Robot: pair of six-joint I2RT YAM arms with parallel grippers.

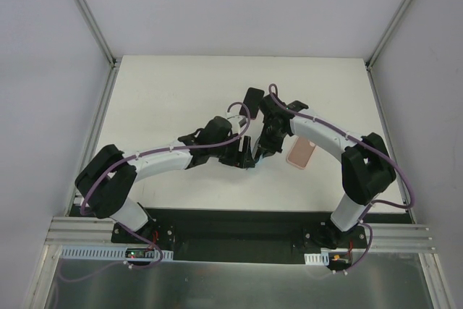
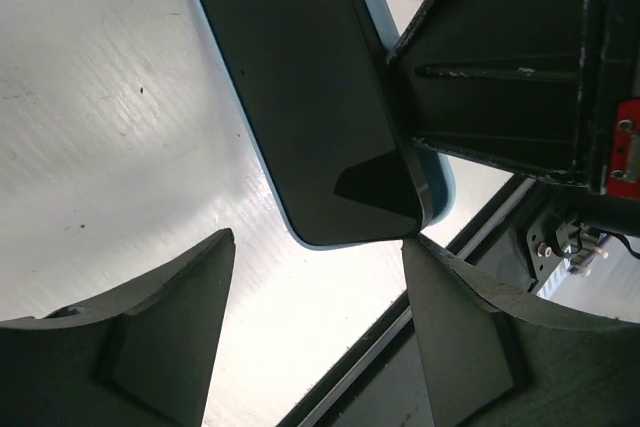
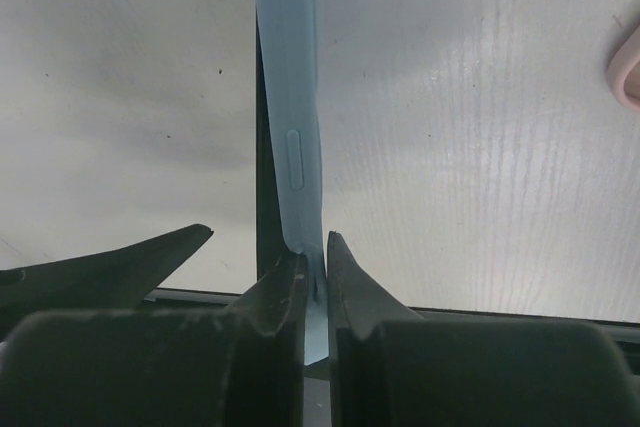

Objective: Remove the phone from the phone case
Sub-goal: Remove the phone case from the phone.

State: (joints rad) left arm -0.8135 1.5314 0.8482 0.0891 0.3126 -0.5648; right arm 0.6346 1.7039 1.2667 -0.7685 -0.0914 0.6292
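- Phone [image 2: 300, 97]: black screen facing the left wrist camera, sitting inside the light-blue phone case [image 3: 290, 97]. A blue rim shows along both long sides of the screen.
- Near corner of the case: more blue shows past the phone's edge here. Cannot tell whether that corner has lifted out.
- Right gripper [image 3: 315, 272]: fingers pinched tight on the case's near end. In the right wrist view the case runs edge-on straight away from the fingers, side button visible, with a dark strip of phone along its left side.
- Left gripper [image 2: 318, 242]: jaws spread wide, gripping nothing. One finger [image 2: 190, 337] sits on each side, just below the phone's rounded end. Contact cannot be made out.
- Both arms meet over the middle of the white table [image 1: 166, 99].
- Pink case [image 1: 300, 153]: flat on the table just right of the grippers, apart from the blue one. Contents cannot be made out.
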